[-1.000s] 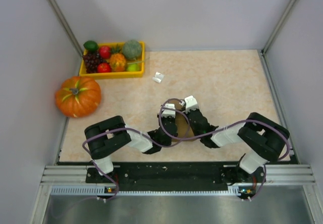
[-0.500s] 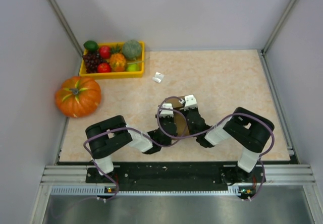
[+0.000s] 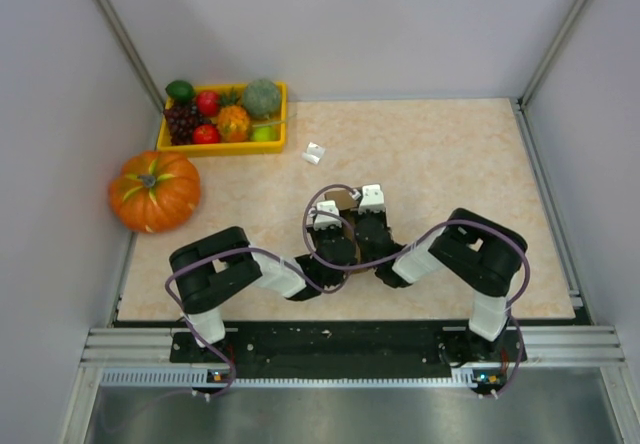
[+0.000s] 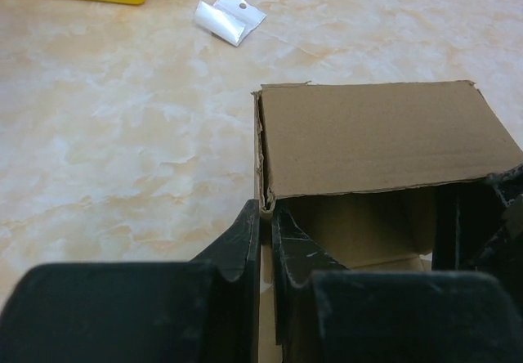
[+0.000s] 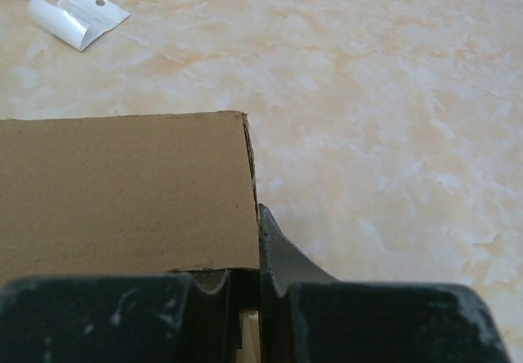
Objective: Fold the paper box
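Observation:
The paper box (image 3: 343,202) is brown kraft cardboard, mostly hidden under both wrists in the top view. In the left wrist view the box (image 4: 376,138) stands half formed, its top flap folded over an open inside. My left gripper (image 4: 265,224) is shut on the box's left wall. In the right wrist view the flap (image 5: 122,191) fills the left half. My right gripper (image 5: 255,240) is shut on the box's right wall, one finger hidden under the flap. In the top view the left gripper (image 3: 333,226) and right gripper (image 3: 362,222) sit side by side.
A small white packet (image 3: 314,152) lies beyond the box; it also shows in the left wrist view (image 4: 230,18) and the right wrist view (image 5: 78,13). A yellow tray (image 3: 281,114) of fruit stands at the back left. An orange pumpkin (image 3: 155,191) sits left of the table.
The right arm's elbow has swung left, its gripper still close beside the left one. The box is still between them. The left arm has barely moved.

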Robot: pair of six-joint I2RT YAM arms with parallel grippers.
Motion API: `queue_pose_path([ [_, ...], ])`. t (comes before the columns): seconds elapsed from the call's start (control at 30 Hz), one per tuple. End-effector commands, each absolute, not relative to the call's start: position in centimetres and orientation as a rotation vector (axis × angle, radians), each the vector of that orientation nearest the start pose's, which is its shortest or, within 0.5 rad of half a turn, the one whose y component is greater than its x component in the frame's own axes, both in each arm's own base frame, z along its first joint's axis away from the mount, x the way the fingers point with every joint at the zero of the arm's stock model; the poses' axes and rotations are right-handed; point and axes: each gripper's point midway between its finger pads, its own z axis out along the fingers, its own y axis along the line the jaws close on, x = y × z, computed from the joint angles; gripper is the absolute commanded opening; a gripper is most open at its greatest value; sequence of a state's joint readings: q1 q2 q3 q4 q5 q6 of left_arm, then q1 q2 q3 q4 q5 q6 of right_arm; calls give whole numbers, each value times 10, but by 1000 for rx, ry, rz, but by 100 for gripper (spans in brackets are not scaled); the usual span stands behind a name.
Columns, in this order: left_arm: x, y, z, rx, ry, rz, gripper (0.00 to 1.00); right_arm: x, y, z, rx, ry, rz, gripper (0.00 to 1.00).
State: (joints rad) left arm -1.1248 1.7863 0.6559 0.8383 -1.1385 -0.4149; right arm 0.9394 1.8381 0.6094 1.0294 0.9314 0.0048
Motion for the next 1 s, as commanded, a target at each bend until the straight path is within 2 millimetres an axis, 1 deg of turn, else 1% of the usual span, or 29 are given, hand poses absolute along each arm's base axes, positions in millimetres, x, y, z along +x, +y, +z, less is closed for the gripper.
queue_pose_path([
  [0.0,297,-282,97,-173,1678,-83,0,349,213,83,35,1686,-215,0],
  [0.1,297,-283,97,-169,1678,-85,0,349,224,81,-46,1702,-93,0],
  [0.13,297,-284,98,-165,1678,-86,0,347,223,81,-70,1717,-35,16],
  [0.17,297,-283,97,-162,1679,-80,0,345,223,83,-82,1718,7,27],
  [0.2,297,-281,95,-160,1680,-71,0,342,223,84,-100,1721,51,35],
  [0.23,297,-281,95,-157,1681,-73,0,333,218,76,-140,1744,79,49],
  [0.27,297,-281,94,-156,1681,-75,0,333,214,87,-138,1728,125,53],
  [0.3,298,-279,94,-162,1680,-71,0,330,216,87,-154,1735,177,55],
  [0.33,298,-278,93,-160,1680,-66,0,320,217,81,-191,1740,242,59],
  [0.37,298,-279,93,-157,1681,-66,0,322,214,87,-189,1717,290,61],
  [0.4,298,-279,93,-155,1681,-59,0,320,214,88,-178,1715,319,61],
  [0.47,298,-280,93,-149,1683,-61,0,318,217,87,-225,1717,324,62],
  [0.53,298,-280,94,-147,1686,-59,0,318,217,85,-234,1724,324,62],
  [0.57,298,-280,94,-147,1688,-59,0,318,217,84,-245,1724,310,62],
  [0.6,299,-281,94,-145,1689,-54,0,321,209,82,-208,1732,265,61],
  [0.67,299,-281,93,-143,1690,-42,0,329,203,79,-173,1751,200,58],
  [0.7,299,-282,93,-143,1690,-44,0,333,196,74,-145,1763,143,55],
  [0.77,299,-282,92,-142,1694,-41,0,343,204,82,-139,1730,135,53],
  [0.8,299,-282,93,-145,1692,-43,0,341,213,81,-172,1728,152,53],
  [0.83,299,-283,93,-139,1695,-43,0,341,219,85,-183,1720,160,54],
  [0.87,299,-284,95,-137,1696,-40,0,336,217,78,-176,1764,159,58],
  [0.9,299,-285,95,-137,1699,-39,0,330,220,74,-184,1807,188,66],
  [0.93,300,-285,95,-136,1710,-39,0,329,224,97,-141,1803,238,68],
  [0.97,300,-286,94,-144,1738,-44,0,319,222,92,-79,1877,282,70],
])
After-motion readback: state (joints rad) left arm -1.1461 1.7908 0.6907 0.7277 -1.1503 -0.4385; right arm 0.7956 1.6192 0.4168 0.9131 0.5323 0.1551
